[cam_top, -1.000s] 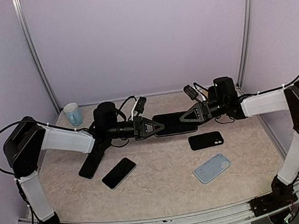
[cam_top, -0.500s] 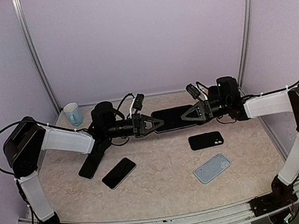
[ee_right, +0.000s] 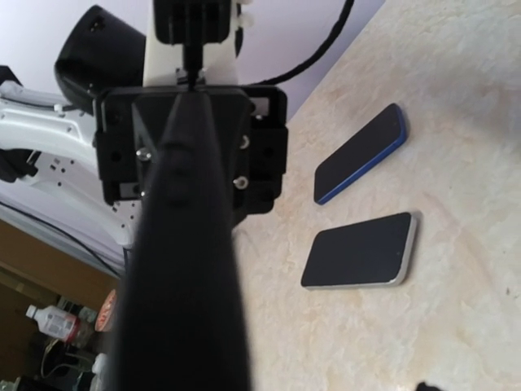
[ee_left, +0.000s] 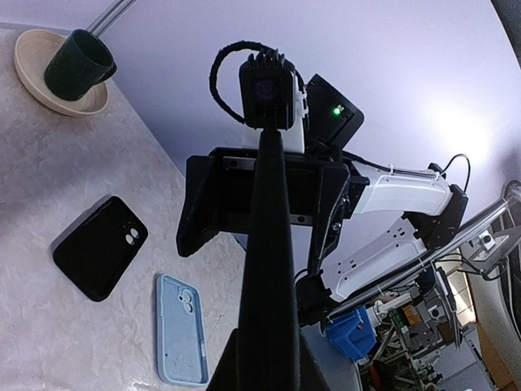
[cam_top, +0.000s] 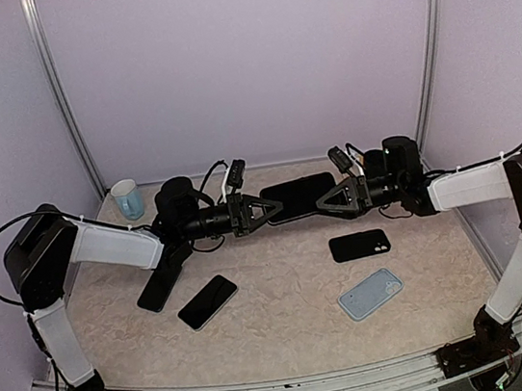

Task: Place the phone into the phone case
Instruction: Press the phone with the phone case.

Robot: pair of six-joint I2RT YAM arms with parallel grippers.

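Regrasp | left gripper [cam_top: 270, 208] pinching phone [cam_top: 297, 196] behind blue case [cam_top: 370, 294] | right gripper [cam_top: 329, 201] gaping wide | you're needing 1 firm, level hold while lowering

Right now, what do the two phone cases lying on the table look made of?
Light blue phone case: likely soft silicone or TPU, matte; even colour, no glare, rounded corners. Black phone case: probably matte rubbery plastic too; dull surface, moulded camera cutout. Stiffness can't be judged.
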